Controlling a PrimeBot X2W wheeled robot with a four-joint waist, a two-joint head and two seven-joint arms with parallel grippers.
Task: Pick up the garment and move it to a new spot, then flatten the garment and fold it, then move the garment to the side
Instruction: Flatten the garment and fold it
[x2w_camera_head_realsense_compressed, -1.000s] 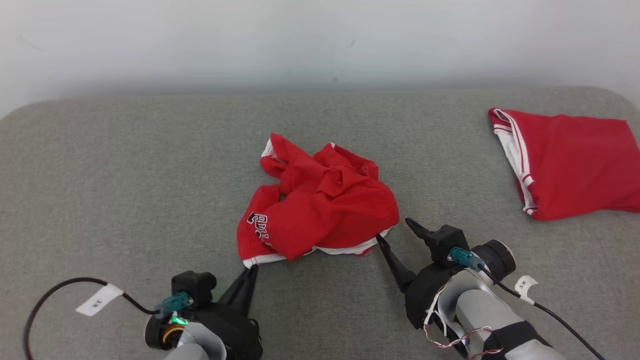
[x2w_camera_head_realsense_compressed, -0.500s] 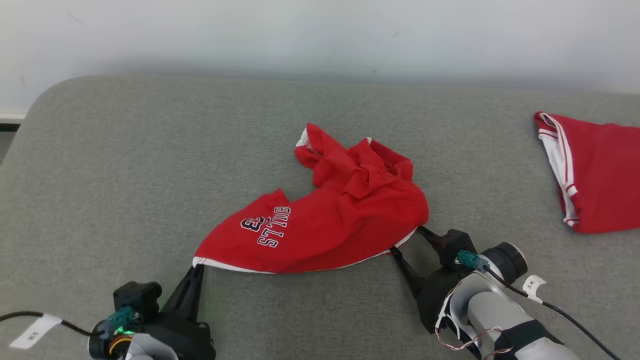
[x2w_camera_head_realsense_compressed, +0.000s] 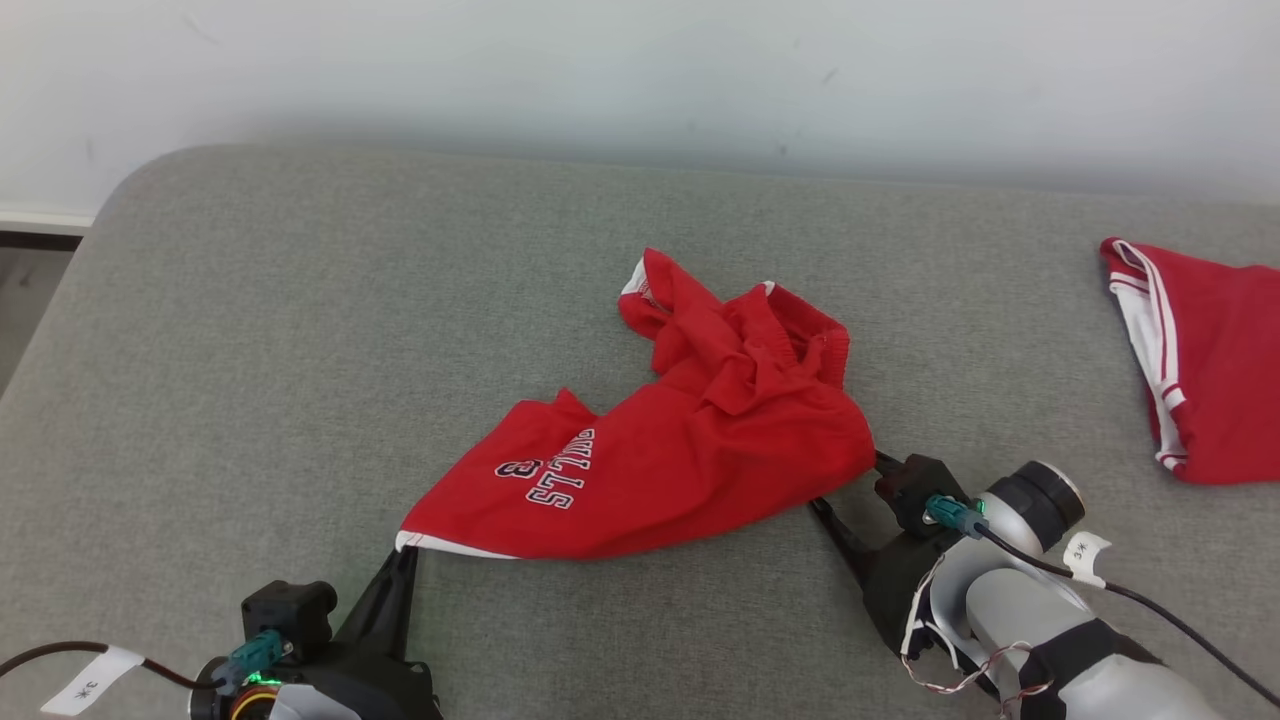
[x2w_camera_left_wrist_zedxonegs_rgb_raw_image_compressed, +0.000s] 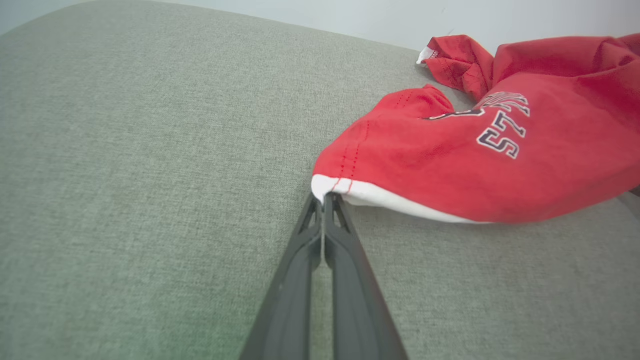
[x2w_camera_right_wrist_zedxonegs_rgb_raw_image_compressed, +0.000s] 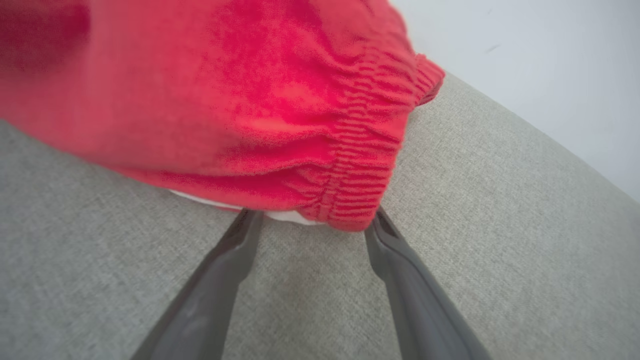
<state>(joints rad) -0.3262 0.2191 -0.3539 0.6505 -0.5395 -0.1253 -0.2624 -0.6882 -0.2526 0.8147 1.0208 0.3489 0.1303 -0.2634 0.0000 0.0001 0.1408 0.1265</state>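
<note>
Garment (x2w_camera_head_realsense_compressed: 680, 450): red shorts with white trim and dark lettering, lying half spread near the middle of a grey padded surface (x2w_camera_head_realsense_compressed: 300, 300). Its long axis runs from a pointed corner at the near left to a crumpled bunch at the far right.

The left gripper (x2w_camera_head_realsense_compressed: 405, 555) is at the near left. Its two dark fingers are clenched together on the white-trimmed corner (x2w_camera_left_wrist_zedxonegs_rgb_raw_image_compressed: 330, 185), and the cloth fans away from them to the right and far side.

The right gripper (x2w_camera_head_realsense_compressed: 848, 481) is at the near right with its fingers spread wide and holding nothing. In the right wrist view, the elastic waistband (x2w_camera_right_wrist_zedxonegs_rgb_raw_image_compressed: 360, 165) sits just past and between the two fingertips, touching or nearly touching them.

The right gripper looks the nearer one to the bunched end, and it is likely to pinch there next. That end lies straight ahead of its open fingers, so a short advance and a close would probably catch the waistband.

A second red garment (x2w_camera_head_realsense_compressed: 1210, 370) lies well apart at the far right.
</note>
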